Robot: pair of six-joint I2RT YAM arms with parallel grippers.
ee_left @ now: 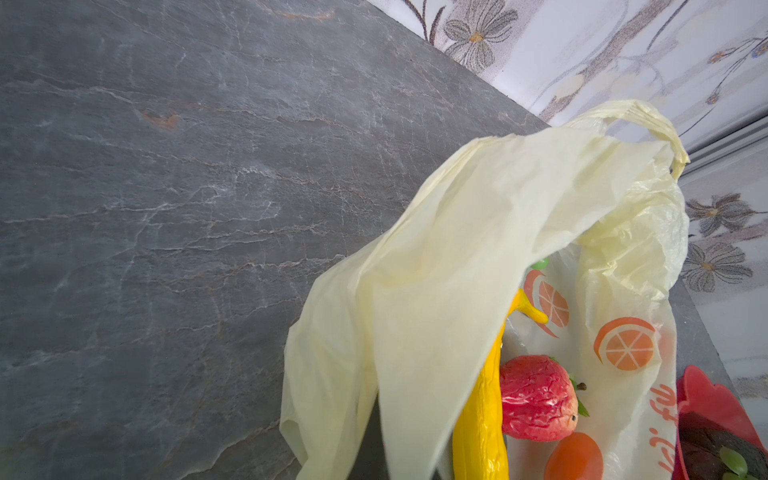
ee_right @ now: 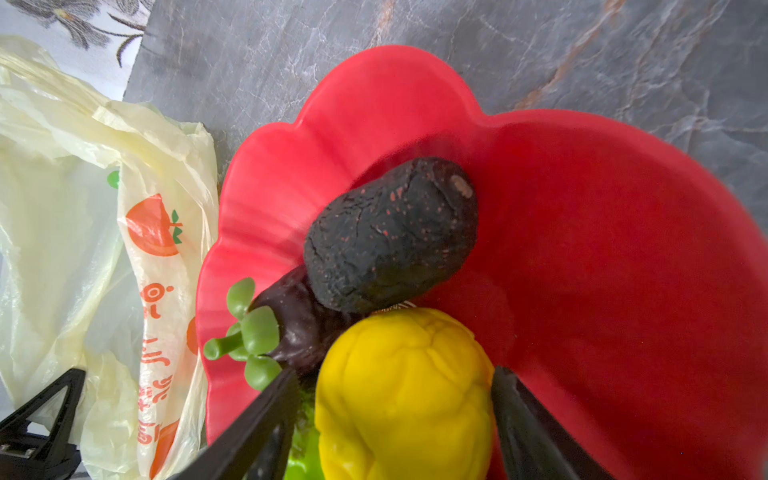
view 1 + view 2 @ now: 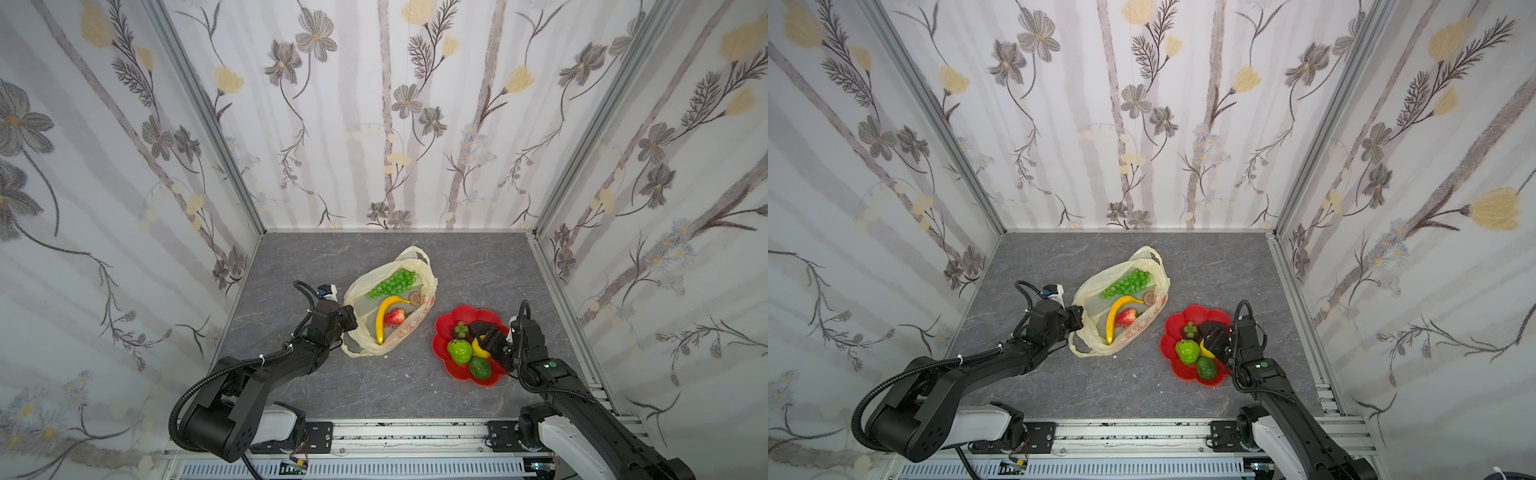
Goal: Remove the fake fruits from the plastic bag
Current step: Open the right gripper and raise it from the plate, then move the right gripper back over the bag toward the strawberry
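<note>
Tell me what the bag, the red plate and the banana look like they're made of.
Bag: thin plastic film, pale yellow and translucent; it crinkles and light passes through it.
Plate: probably moulded plastic, smooth with a soft sheen and a scalloped rim.
Banana: likely hard plastic, glossy, with sharp highlights along its skin.
</note>
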